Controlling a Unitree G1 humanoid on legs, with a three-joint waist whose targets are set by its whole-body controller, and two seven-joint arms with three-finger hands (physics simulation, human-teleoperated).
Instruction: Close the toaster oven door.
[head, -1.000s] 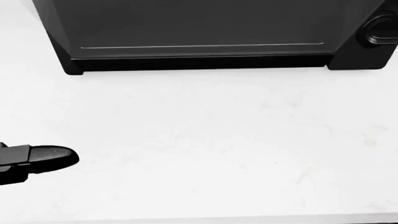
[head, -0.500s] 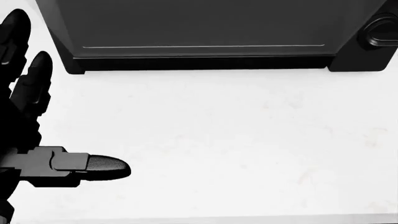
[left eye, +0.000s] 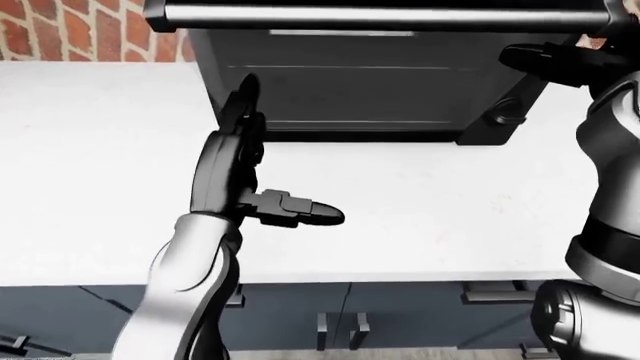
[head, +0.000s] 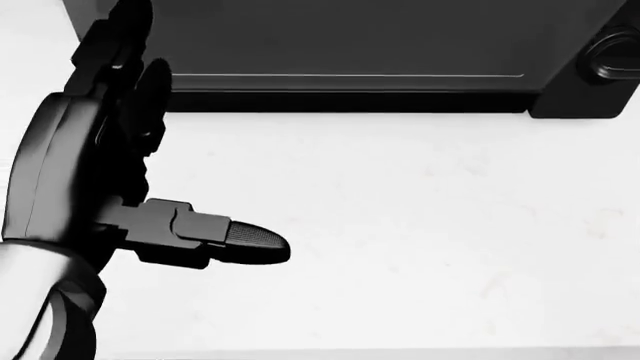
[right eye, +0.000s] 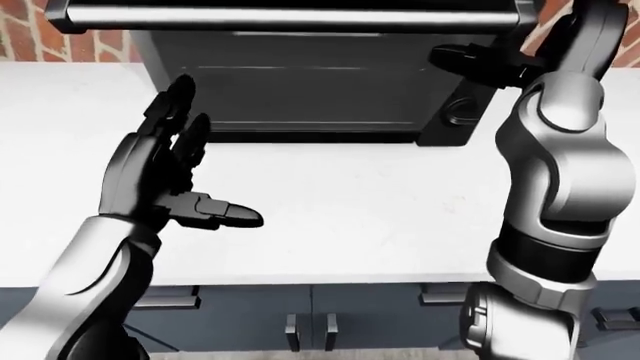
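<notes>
**Oven on table, both hands up near it**

Item 1: oven (right eye: 290, 82). I see it dark and boxy at the top of both eye views, standing on the white table (right eye: 380, 217). Its door handle (right eye: 290, 16), a grey bar, runs along the top edge of the view, above the dark door panel. A round knob (right eye: 458, 110) sits at the oven's lower right corner.

Item 2: left hand (right eye: 165, 176). I have it raised over the table, just below and left of the oven's lower left corner. Fingers (right eye: 178, 101) spread and pointing up toward the oven; thumb (right eye: 225, 214) sticking out sideways to the right. It holds nothing. I cannot tell if the fingertips touch the oven.

Item 3: right hand (right eye: 480, 61). Raised at the oven's right side, above the knob. Dark fingers reach left across the oven's right edge; whether they grip anything I cannot tell.

Item 4: brick wall (left eye: 70, 30), behind the oven, upper left.

Item 5: blue-grey cabinet fronts (right eye: 300, 319), below the table edge.
</notes>
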